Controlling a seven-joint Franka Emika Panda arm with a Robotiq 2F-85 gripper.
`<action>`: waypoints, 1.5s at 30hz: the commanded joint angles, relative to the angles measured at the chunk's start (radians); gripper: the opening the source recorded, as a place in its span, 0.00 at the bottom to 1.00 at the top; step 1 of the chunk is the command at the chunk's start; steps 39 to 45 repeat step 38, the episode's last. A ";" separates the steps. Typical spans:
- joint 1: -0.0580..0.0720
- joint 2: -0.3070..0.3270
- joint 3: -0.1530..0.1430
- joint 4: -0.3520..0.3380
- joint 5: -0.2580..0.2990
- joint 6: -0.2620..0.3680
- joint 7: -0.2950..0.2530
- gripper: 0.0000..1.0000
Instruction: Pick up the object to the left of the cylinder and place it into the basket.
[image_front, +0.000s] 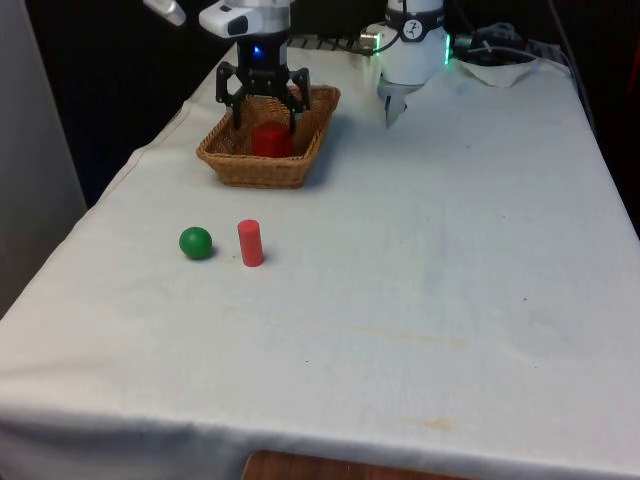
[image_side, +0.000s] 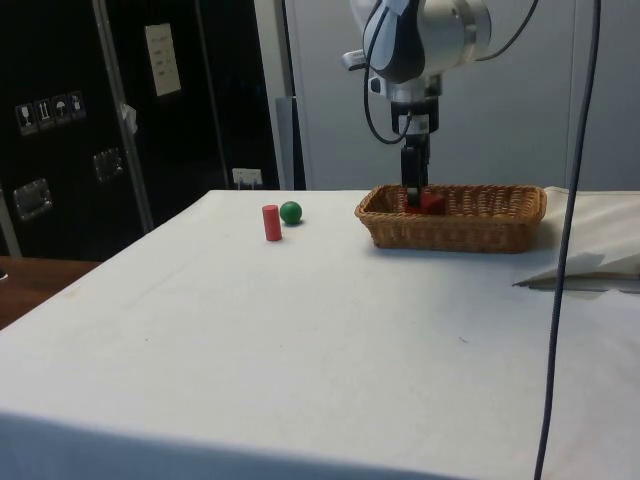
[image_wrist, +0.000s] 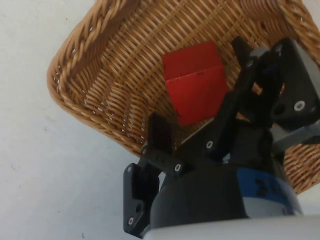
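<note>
so the gripper (image_front: 265, 118) is hanging just over the wicker basket (image_front: 228, 161), fingers spread wide apart and not holding anything. the red cube (image_front: 271, 139) sits on the basket floor right between and below the fingertips; in the wrist view the red cube (image_wrist: 196, 82) lies clear of both fingers (image_wrist: 161, 136), a bit tilted on the weave, closer to one end of the basket (image_wrist: 95, 70) than the middle. from the side the gripper (image_side: 414, 188) dips down to about rim level at the end of the basket (image_side: 470, 232) nearer the other objects, and the cube (image_side: 431, 202) just peeks over the rim.

the basket is at the table's (image_front: 450, 270) far end, toward the front view's left edge. nearer the camera, well apart from the basket, a small red cylinder (image_front: 250, 243) stands upright on the cloth, and a green ball (image_front: 196, 242) sits just beside it on the front view's left, not touching. in the side view they're the cylinder (image_side: 271, 222) and ball (image_side: 290, 212) near the table's far edge.
</note>
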 joint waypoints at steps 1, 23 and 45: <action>0.000 0.000 0.000 0.000 0.000 0.000 0.000 1.00; 0.006 -0.016 0.017 0.116 0.014 -0.084 0.011 1.00; 0.007 0.027 0.069 0.198 0.014 -0.112 0.054 1.00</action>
